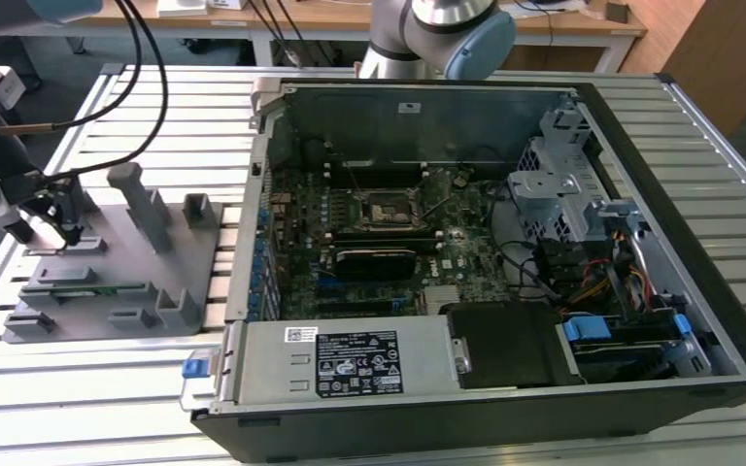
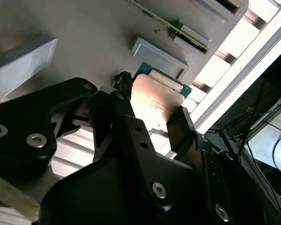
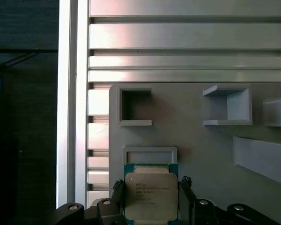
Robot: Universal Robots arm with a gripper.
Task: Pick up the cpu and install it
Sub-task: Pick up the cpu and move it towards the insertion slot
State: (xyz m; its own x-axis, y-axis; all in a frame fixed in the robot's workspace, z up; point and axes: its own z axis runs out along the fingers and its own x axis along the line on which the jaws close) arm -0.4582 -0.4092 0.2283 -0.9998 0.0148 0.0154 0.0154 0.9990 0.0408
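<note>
Slatted table [image 1: 114,388] before you. Open computer case [image 1: 684,223] on exterior view's right. Grey fixture [image 1: 101,257] on exterior view's left, close beside case. Gripper [image 1: 51,231] over fixture, fingers [image 3: 118,186] closed on cpu [image 3: 151,199] sides. Cpu just beside small pocket [image 3: 150,154]. Risk: hold on thin edges only. If you jolt arm, chip likely tilts or slips, then seats crooked in socket [image 1: 384,209].

A robotics lab: an opened computer case [image 1: 425,121] on a slotted aluminium table [image 1: 152,107], robot arm [image 1: 431,39] and wooden desk [image 1: 581,24] at frame top.
</note>
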